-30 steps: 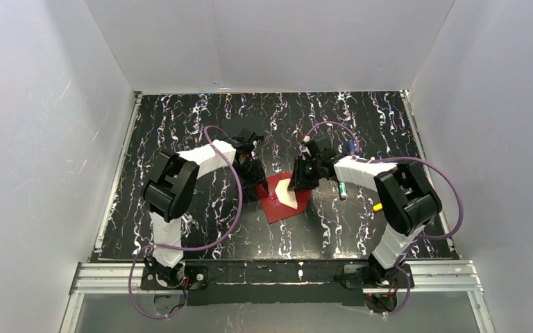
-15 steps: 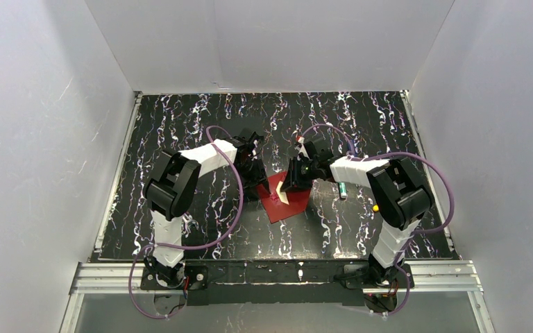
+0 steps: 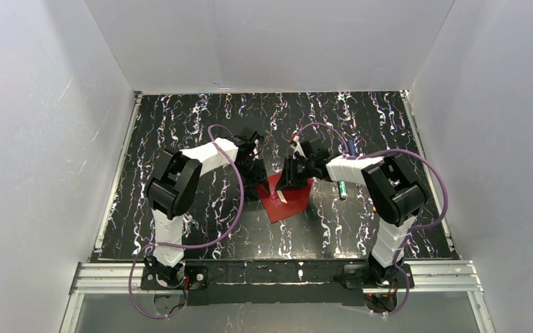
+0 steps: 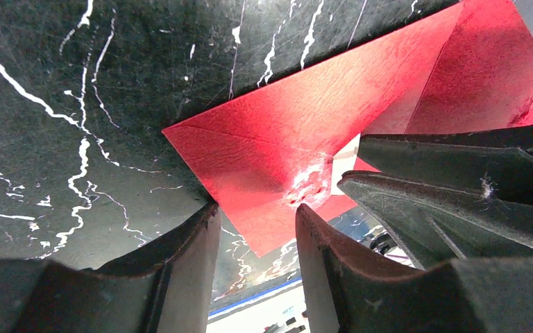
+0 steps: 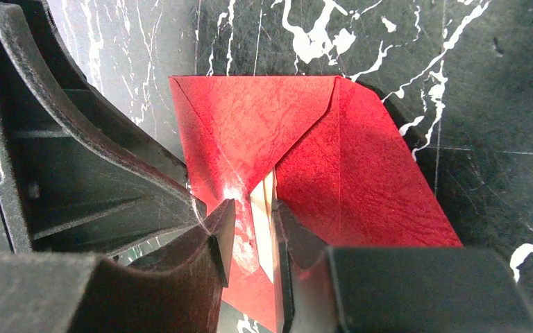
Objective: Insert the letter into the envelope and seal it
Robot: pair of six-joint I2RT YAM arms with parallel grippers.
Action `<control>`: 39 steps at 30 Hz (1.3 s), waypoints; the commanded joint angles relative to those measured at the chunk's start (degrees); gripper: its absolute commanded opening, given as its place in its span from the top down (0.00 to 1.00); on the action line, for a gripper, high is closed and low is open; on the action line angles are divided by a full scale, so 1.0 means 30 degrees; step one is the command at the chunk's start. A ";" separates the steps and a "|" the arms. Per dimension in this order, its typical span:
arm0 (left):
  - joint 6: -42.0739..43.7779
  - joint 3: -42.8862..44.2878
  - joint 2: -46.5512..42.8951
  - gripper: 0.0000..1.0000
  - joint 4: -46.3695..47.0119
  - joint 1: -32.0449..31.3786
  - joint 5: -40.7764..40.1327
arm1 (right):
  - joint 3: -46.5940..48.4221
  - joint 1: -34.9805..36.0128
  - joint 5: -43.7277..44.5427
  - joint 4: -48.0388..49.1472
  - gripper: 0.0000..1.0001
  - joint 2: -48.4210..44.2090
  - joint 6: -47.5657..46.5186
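Note:
The red envelope (image 3: 293, 205) lies flat mid-table with its pointed flap open toward the right arm. It also shows in the left wrist view (image 4: 284, 118) and the right wrist view (image 5: 361, 173). The cream letter (image 5: 260, 211) is almost wholly inside it; only a thin sliver shows at the mouth (image 3: 282, 198). My right gripper (image 5: 252, 205) straddles that sliver, jaws a narrow gap apart, one finger against the letter's edge. My left gripper (image 4: 255, 208) is open, its fingertips at the envelope's left end. The two grippers nearly touch over the envelope mouth.
A green-and-white pen-like item (image 3: 343, 189), a small yellow item (image 3: 376, 206) and a blue one (image 3: 350, 147) lie by the right arm. White walls enclose the black marbled table (image 3: 180, 118) on three sides.
My right gripper has moved left toward the left gripper. The letter has slid further into the envelope, so much less cream shows. The left gripper has stayed at the envelope's left end.

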 commanded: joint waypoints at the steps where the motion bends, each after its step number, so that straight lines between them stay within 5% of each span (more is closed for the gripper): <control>1: 0.0556 0.0344 0.0282 0.57 -0.0217 0.0013 -0.1317 | 0.1096 0.0277 0.0891 -0.1618 0.65 -0.0593 -0.0375; 16: 0.0936 -0.1040 -0.3337 0.44 -0.0466 0.0130 -0.2790 | 0.2624 -0.0853 0.9718 -0.9265 0.34 -0.6611 -0.2411; 23: 0.0424 -0.2977 -0.3896 0.47 0.0594 0.0130 -0.2089 | 0.0271 -0.0682 0.6312 -0.9167 0.38 -0.7037 -0.3080; 28: -0.0297 -0.3166 -0.3044 0.49 0.0822 0.0119 -0.1206 | -0.1155 -0.0532 0.7192 -0.9364 0.37 -0.7522 -0.1508; 39: -0.0396 -0.1817 -0.1323 0.49 0.0706 0.0130 -0.0414 | -0.4512 -0.0634 0.4859 -0.2020 0.44 -0.6803 0.1278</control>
